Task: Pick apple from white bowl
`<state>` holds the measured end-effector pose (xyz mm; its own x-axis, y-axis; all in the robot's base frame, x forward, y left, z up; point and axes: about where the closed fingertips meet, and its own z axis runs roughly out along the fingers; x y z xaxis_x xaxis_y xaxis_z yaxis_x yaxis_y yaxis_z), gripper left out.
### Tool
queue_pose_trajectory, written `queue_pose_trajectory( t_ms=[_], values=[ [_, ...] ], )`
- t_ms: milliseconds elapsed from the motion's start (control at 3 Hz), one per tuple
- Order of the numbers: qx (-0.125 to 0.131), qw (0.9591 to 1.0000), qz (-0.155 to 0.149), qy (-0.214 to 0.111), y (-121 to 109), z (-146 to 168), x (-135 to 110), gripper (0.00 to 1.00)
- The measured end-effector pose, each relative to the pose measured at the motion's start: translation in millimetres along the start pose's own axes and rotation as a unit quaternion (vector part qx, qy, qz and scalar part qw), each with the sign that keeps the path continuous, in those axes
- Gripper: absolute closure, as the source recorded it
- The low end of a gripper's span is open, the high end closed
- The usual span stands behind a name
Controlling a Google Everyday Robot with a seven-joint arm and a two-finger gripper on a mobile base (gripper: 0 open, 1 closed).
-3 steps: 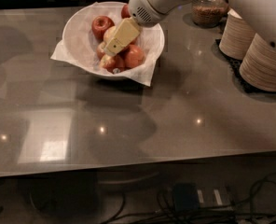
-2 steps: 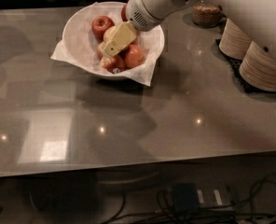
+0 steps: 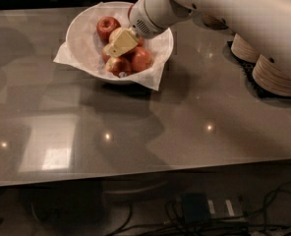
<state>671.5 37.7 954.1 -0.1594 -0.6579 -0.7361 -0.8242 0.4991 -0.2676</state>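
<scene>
Most of the task is left, by my judgement: nothing is lifted clear of the bowl. The grey bench [image 3: 185,132] fills the view from left edge to right edge. The white arm [image 3: 244,14] reaches in from the far right corner and slants down to the left. Stacks of beige paper plates [image 3: 276,77] sit at the right edge, well apart from the fruit.

The white bowl [image 3: 70,33] stands by the far edge, left of its middle, and the corners of its white paper lining [image 3: 62,59] hang over the rim. Inside lie several darker red apples: one [image 3: 107,27] on the far-left side, one [image 3: 141,59] on the near-right side, and a smaller one [image 3: 118,65] at the near side.

The gripper [image 3: 120,43] is down inside the bowl, among the fruit, at about its middle. The apple [image 3: 114,33], a pale patch, shows just beyond and left of the gripper tip, touching or nearly touching it and largely hidden by it. Whether the gripper is clenched on it or released cannot be told.

So the reach into the bowl looks done. A confirmed grasp and the lift out over the rim remain.
</scene>
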Motion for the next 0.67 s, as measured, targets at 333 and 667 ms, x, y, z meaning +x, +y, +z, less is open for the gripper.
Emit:
queue_pose_trajectory(
  t_ms=[333, 667],
  values=[
    [0.012, 0.9999, 0.011, -0.002, -2.9, 6.3, 2.9, 0.34],
    [0.026, 0.9995, 0.019, -0.001, -7.3, 13.0, 6.1, 0.34]
  ],
)
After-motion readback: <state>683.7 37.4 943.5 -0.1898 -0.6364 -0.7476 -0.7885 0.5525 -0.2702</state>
